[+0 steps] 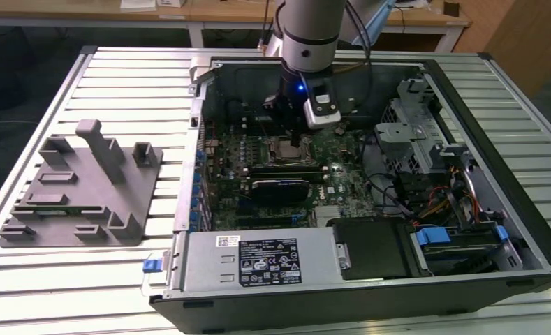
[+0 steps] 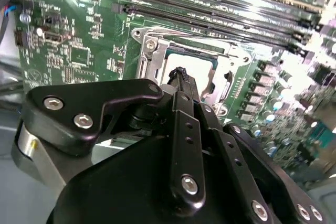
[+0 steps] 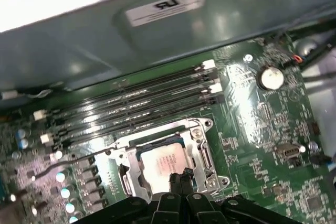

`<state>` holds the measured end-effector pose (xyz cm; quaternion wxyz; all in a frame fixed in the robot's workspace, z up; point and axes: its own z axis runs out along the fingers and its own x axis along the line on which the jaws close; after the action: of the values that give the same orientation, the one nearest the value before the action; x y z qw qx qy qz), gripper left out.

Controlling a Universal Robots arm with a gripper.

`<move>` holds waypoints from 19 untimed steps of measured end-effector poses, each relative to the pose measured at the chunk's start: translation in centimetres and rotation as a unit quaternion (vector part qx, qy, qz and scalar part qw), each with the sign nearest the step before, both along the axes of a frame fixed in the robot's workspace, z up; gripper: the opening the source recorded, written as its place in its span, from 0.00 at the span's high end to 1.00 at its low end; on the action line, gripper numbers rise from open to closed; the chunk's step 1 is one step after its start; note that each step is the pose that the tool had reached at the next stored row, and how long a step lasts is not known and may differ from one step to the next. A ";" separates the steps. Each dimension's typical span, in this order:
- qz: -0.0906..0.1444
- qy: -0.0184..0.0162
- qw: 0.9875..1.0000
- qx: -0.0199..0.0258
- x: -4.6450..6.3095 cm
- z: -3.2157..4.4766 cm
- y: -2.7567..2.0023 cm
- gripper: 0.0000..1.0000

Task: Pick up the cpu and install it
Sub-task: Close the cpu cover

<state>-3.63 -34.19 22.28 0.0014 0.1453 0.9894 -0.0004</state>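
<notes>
You see the cpu [image 3: 164, 163] topped in pale silver-white, ringed by the bright metal socket [image 3: 202, 153] on a green motherboard [image 3: 252, 124]. Your gripper [image 3: 181, 176] is black. At the exterior view's left, the fixture [image 1: 79, 188] is plain grey on a pale, ribbed table [image 1: 116, 70]. A tab [image 1: 152, 265] near it is blue.

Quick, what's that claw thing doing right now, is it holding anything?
Gripper: fingers closed, holding nothing; the cpu lies in the socket.

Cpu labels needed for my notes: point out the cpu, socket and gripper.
cpu [image 3: 166, 163], first wrist view, pale metal top.
socket [image 3: 203, 153], first wrist view, metal frame edge.
gripper [image 3: 181, 176], first wrist view, between the fingertips.
</notes>
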 end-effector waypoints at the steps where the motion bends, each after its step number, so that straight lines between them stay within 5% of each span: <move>1: 0.009 0.000 1.000 0.000 0.0 -0.01 0.00 0.89; 5: 0.045 0.000 0.999 0.000 0.0 -0.04 0.00 0.89; 10: 0.088 0.000 0.996 0.000 0.0 -0.12 0.00 0.89; 15: 0.089 0.000 0.996 0.000 0.0 -0.14 0.00 0.89; 17: 0.089 -0.003 0.996 0.000 -0.2 -0.19 0.00 0.89; 19: 0.089 -0.010 0.996 -0.001 -0.4 -0.26 0.00 0.89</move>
<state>-4.05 -34.19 22.02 0.0120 0.0563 0.9983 0.0001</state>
